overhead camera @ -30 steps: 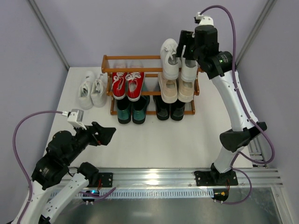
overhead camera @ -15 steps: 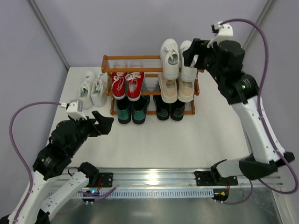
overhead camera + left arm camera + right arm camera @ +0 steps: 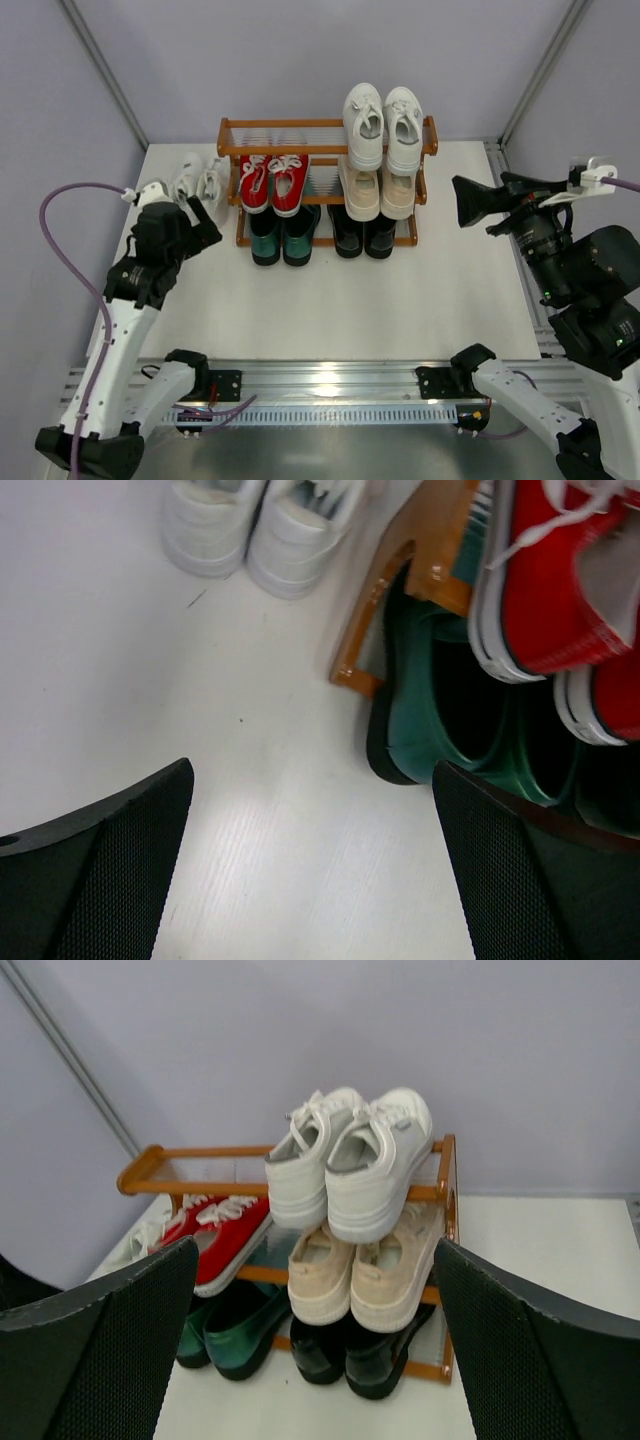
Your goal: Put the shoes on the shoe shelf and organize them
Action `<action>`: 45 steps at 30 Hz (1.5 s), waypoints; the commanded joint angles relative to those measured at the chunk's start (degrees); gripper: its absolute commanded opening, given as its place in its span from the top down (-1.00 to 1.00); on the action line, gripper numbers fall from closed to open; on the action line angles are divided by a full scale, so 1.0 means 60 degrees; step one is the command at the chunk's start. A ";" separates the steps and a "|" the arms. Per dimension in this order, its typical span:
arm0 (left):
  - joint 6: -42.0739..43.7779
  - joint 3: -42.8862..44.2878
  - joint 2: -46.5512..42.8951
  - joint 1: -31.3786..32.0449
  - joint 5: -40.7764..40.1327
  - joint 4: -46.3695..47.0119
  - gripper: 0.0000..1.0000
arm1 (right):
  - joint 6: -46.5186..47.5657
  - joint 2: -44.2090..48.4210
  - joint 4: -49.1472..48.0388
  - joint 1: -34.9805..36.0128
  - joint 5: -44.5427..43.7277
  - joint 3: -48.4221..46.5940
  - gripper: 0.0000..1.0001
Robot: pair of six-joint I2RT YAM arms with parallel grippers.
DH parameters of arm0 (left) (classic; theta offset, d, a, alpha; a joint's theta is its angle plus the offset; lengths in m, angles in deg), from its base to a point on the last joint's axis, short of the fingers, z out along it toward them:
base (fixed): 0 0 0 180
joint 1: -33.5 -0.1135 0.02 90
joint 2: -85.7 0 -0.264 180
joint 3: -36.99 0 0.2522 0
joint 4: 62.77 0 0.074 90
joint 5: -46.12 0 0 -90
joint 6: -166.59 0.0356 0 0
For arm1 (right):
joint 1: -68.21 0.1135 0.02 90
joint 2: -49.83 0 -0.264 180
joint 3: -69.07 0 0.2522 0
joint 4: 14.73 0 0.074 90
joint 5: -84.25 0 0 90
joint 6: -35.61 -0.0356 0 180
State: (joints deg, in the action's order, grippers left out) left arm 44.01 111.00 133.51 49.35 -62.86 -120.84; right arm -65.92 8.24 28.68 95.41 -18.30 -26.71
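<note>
Shoes [image 3: 372, 1175] untouched: left fingers [image 3: 110, 865] and right fingers [image 3: 100, 1350] wide, empty.

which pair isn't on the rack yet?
The white sneaker pair standing on the table left of the shoe shelf. The other five pairs sit on its tiers, including the second white pair on top.

Shoe shelf [image 3: 280, 124] at far table [image 3: 400, 300] edge, sneaker pair [image 3: 384, 125] on its top tier right, another pair [image 3: 205, 172] on the table just left of it
</note>
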 commanded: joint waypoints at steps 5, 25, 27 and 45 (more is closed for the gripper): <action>-0.0355 -0.0462 0.1433 -0.4061 0.3119 0.1130 -0.99 | -0.0261 0.1113 0.1035 0.0008 0.0817 0.1362 -1.00; 0.2408 0.5525 0.8859 -0.4021 0.2316 0.2202 -0.99 | -0.1081 0.2975 0.1709 0.0008 0.2972 0.3738 -0.99; 0.2718 0.5632 0.9447 -0.3903 0.2183 0.2127 -0.99 | -0.1096 0.3005 0.1680 0.0008 0.2943 0.3811 -1.00; 0.4565 0.4915 1.1733 -0.3478 0.2212 0.2347 -0.98 | -0.1082 0.2799 0.1724 0.0008 0.2928 0.4192 -0.99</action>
State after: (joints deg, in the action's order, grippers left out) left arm 68.69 142.08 201.22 27.85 -48.87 -107.07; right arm -72.33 25.79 40.33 95.41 -1.28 -1.86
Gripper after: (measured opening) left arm 0.995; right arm 0.996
